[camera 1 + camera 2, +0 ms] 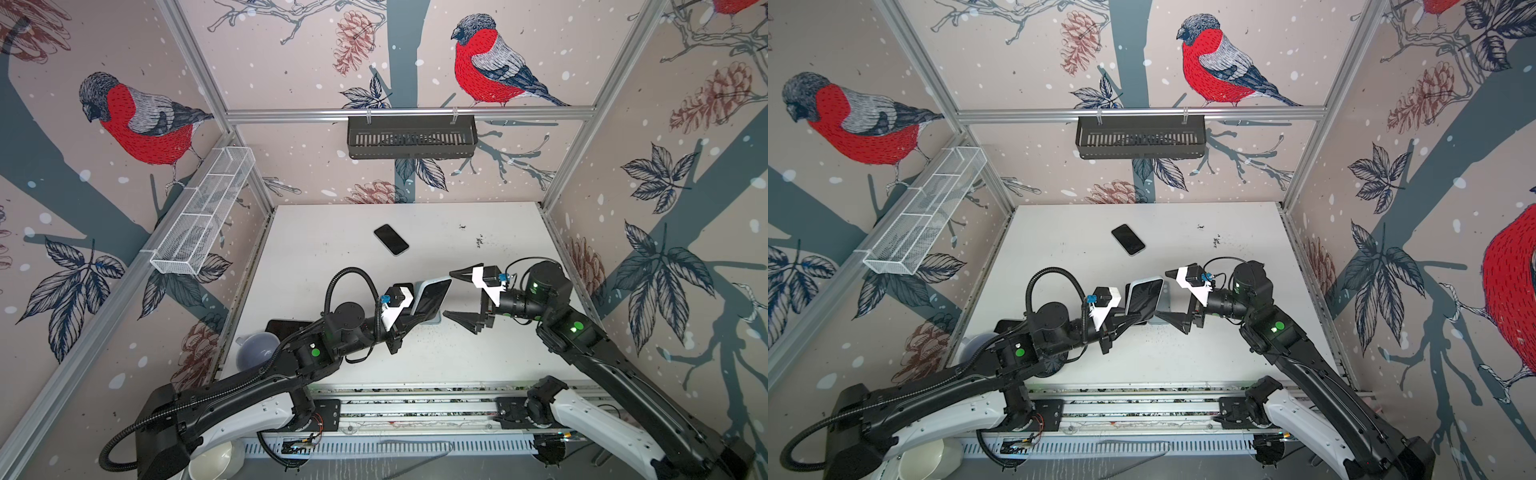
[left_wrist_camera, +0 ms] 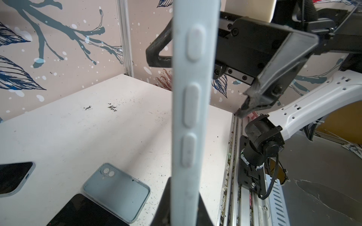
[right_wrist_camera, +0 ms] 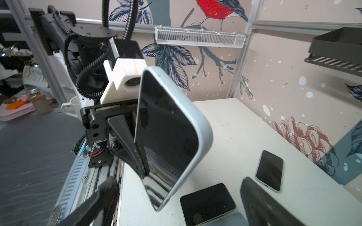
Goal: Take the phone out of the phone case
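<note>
Was a robot lab cell. Aluminium frame (image 1: 409, 113) boxed a white table (image 1: 332, 232), bird-print walls (image 1: 291, 62), two arms (image 1: 249, 386) bolted to a rail (image 1: 415, 407).

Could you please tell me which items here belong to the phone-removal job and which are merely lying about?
Job: cased phone, clamped by left gripper; open right gripper beside it.
Lying about: far phone, empty case, near phone, jug.

The left arm (image 1: 249, 382) and right arm (image 1: 602, 353) are black with white lower shells (image 1: 590, 415), round green stickers (image 1: 315, 353), a ribbed black conduit (image 1: 352, 271) on the left, white wrist camera mounts (image 1: 484, 283) with blue plugs (image 1: 504, 276), and black triangular fingers (image 1: 463, 319).
</note>
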Robot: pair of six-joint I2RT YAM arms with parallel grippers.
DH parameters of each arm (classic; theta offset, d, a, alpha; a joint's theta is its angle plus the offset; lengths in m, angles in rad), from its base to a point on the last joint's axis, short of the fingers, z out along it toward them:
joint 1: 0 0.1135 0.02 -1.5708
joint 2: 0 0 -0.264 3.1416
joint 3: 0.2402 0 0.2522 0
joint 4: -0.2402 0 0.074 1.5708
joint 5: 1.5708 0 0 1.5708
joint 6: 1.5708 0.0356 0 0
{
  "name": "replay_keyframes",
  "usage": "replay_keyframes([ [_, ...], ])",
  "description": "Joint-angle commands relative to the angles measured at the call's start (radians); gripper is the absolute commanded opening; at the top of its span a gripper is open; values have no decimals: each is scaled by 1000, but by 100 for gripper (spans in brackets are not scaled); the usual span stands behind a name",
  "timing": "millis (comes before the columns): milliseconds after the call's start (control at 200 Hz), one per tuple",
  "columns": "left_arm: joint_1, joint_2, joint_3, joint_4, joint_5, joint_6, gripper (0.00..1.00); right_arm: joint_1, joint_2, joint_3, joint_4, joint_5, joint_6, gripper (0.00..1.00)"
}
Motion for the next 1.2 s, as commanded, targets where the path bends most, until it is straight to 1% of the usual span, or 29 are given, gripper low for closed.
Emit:
replay_keyframes([
  [0, 2, -15, -6, 74, 47, 49, 0, 0, 28, 36, -136, -125, -167, 93],
  [115, 2, -16, -15, 87, 68, 63, 0, 0, 33, 48, -162, -182, -211, 91],
  [165, 2, -11, -15, 91, 73, 70, 0, 0, 38, 56, -178, -190, -233, 90],
  [315, 6, 0, -24, 117, 91, 82, 0, 1, 85, 90, -258, -193, -292, 79],
  [430, 13, 6, -33, 145, 97, 84, 0, 2, 109, 106, -269, -197, -299, 66],
  [530, 13, 24, -28, 143, 95, 92, 0, 2, 119, 113, -268, -212, -298, 61],
  [615, 14, 34, -29, 151, 90, 97, 0, 2, 128, 116, -269, -201, -299, 48],
  [670, 14, 38, -35, 165, 87, 98, 0, 2, 132, 117, -270, -193, -298, 34],
  [705, 16, 41, -37, 175, 85, 98, 0, 1, 133, 117, -270, -188, -300, 29],
  [770, 20, 46, -45, 191, 84, 98, 0, 2, 136, 116, -267, -182, -296, 21],
  [860, 26, 55, -51, 210, 85, 98, 0, 2, 136, 114, -263, -183, -292, 19],
  [981, 36, 71, -58, 233, 87, 100, 0, 2, 138, 116, -260, -179, -289, 4],
  [1196, 54, 105, -67, 282, 94, 84, 0, 2, 145, 103, -218, -165, -270, 1],
])
